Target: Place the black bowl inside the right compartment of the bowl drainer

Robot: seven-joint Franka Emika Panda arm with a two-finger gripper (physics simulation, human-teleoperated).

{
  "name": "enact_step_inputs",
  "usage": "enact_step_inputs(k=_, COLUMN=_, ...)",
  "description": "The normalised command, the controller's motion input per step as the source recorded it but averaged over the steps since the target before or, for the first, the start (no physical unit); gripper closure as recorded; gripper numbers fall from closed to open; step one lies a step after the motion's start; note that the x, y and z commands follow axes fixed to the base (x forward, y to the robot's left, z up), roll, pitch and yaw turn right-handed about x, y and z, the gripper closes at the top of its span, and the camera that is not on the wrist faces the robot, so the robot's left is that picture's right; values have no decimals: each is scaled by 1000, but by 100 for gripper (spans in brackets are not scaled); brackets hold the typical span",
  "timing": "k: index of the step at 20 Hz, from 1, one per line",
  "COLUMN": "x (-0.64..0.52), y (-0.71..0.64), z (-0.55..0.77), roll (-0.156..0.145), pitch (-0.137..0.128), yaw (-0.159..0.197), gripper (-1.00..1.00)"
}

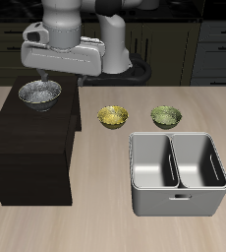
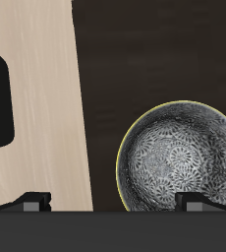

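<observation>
While the black bowl (image 1: 39,94) sits on top of a dark cabinet (image 1: 31,148) at the far part of the scene, the gripper (image 1: 43,79) hangs just above it, over the bowl's far rim. In the wrist view the bowl (image 2: 179,157) shows its silver-grey patterned inside, and the two fingertips (image 2: 34,202) stand wide apart and hold nothing; one tip is over the bowl's rim, the other over the light wooden table beyond the cabinet's edge. The bowl drainer (image 1: 177,202) stands on the light wooden table (image 1: 100,177), near the front edge and well apart from the black bowl. Between them, farther back than the drainer, rest a yellow-gold bowl (image 1: 112,116) and an olive-green bowl (image 1: 165,115), side by side but not touching.
</observation>
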Motion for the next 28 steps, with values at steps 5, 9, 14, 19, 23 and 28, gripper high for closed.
enact_step_inputs(k=5, x=16, y=-47, z=-145, roll=-6, pitch=11, yaw=-25, gripper=-100)
enact_step_inputs(k=9, x=49, y=-52, z=-233, roll=1, pitch=36, yaw=-3, gripper=-100)
enact_step_inputs(k=14, x=14, y=116, z=-323, roll=12, pitch=43, yaw=6, gripper=-100)
enact_step_inputs(k=19, x=10, y=40, z=-285, roll=10, pitch=43, yaw=-10, gripper=-100)
enact_step_inputs(k=23, x=33, y=-100, z=-211, roll=-26, pitch=4, yaw=5, gripper=100)
enact_step_inputs(k=28, x=-58, y=-71, z=-57, roll=-6, pitch=7, yaw=-8, gripper=100)
